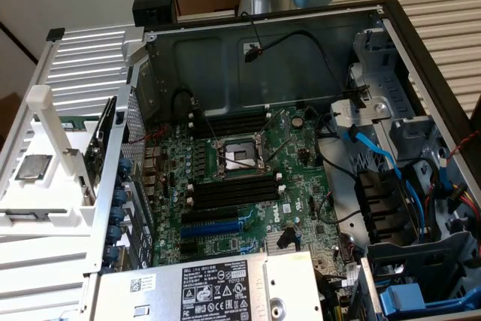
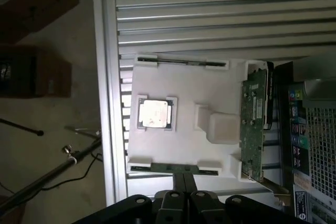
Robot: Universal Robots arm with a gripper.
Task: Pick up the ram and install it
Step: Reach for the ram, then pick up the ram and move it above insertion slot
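Wrist view: gripper [image 2: 184,178] closed, empty, over white tray [image 2: 178,85]. Ram [image 2: 252,129] on edge along tray's two edges running away from PC case [image 2: 315,145]; CPU chip [image 2: 154,114] lies apart.

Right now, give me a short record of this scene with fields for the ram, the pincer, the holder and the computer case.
ram: standing on its long edge at either side of the white holder, not gripped
pincer: shut, empty, apart from the ram
processor chip: lying flat in a recess of the holder
computer case: open, motherboard exposed
memory slots: black with white end clips, on the motherboard
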